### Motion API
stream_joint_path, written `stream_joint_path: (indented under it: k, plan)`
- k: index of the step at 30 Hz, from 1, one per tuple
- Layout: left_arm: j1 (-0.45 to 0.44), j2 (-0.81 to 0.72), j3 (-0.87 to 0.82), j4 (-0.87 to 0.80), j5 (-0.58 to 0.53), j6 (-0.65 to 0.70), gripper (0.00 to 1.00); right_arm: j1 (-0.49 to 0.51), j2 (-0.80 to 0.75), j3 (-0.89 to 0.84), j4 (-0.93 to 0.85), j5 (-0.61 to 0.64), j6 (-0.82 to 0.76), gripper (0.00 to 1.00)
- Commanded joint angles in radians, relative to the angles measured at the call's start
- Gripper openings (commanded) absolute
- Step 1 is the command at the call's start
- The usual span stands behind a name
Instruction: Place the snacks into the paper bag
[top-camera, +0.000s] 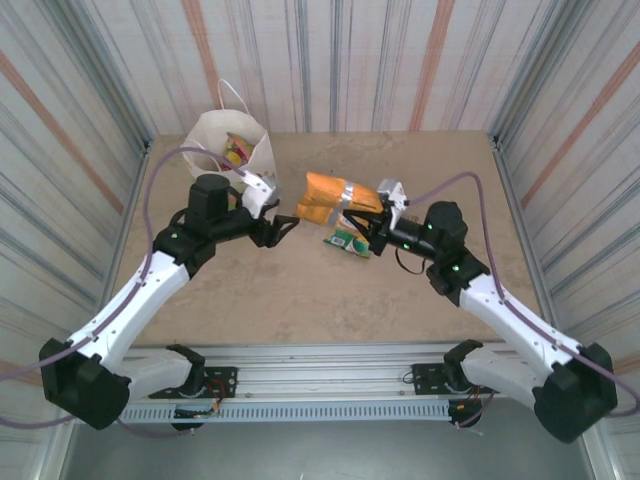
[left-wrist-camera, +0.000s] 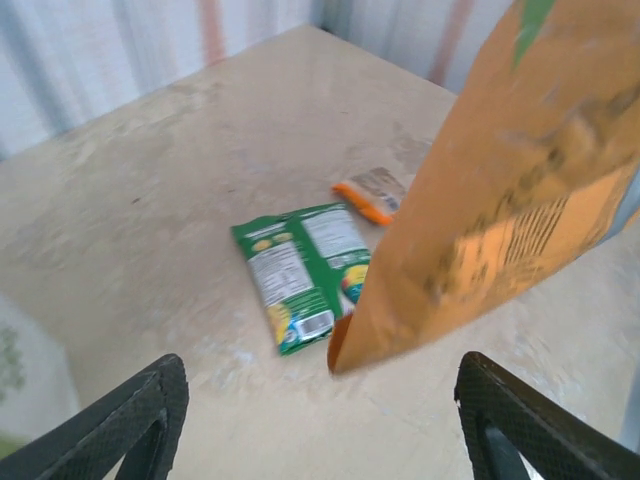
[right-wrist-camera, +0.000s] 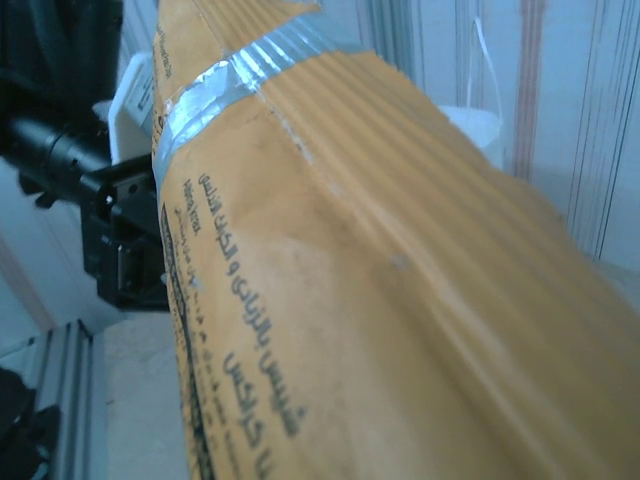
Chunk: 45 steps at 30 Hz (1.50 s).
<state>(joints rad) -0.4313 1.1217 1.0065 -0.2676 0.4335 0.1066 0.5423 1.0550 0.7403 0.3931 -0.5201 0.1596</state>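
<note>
A large orange snack packet (top-camera: 335, 200) hangs above the middle of the table with my right gripper (top-camera: 370, 222) shut on its right end. In the right wrist view the orange packet (right-wrist-camera: 380, 300) hides the fingers. My left gripper (top-camera: 284, 226) stands open just left of the packet, apart from it. In the left wrist view the open left gripper (left-wrist-camera: 320, 420) has the packet's corner (left-wrist-camera: 480, 230) hanging above and ahead of its jaws. A green packet (left-wrist-camera: 300, 270) and a small orange packet (left-wrist-camera: 372, 195) lie flat on the table. The white paper bag (top-camera: 210, 135) stands upright at the back left with snacks inside.
The green packet (top-camera: 350, 241) lies under the raised packet, close to my right gripper. Striped walls close the table in on three sides. The metal rail (top-camera: 320, 385) carrying both arm bases runs along the near edge.
</note>
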Motion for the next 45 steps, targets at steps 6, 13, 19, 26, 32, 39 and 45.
stream_joint_path:
  k: [6,13,19,26,32,39,45]
  plan:
    - [0.211,-0.128,-0.073,-0.075,-0.093,-0.26,0.78,0.076,0.308,0.31,0.117,0.129,-0.074,0.1]
    - [0.468,-0.136,-0.095,-0.118,-0.027,-0.41,0.78,0.135,0.592,0.617,0.139,0.209,-0.083,0.12]
    - [0.542,-0.115,-0.079,-0.148,-0.069,-0.4,0.79,0.165,0.809,0.864,0.179,0.23,-0.079,0.12]
    - [0.549,-0.084,-0.041,-0.186,-0.139,-0.408,0.8,0.183,1.049,1.173,0.162,0.218,-0.024,0.13]
    - [0.551,-0.074,0.002,-0.233,-0.24,-0.39,0.81,0.185,1.215,1.394,0.082,0.198,0.036,0.13]
    - [0.551,-0.055,0.012,-0.232,-0.241,-0.382,0.81,0.187,1.248,1.43,0.012,0.207,0.055,0.15]
    - [0.551,-0.043,0.014,-0.23,-0.232,-0.386,0.8,0.187,1.235,1.429,-0.096,0.229,0.079,0.16]
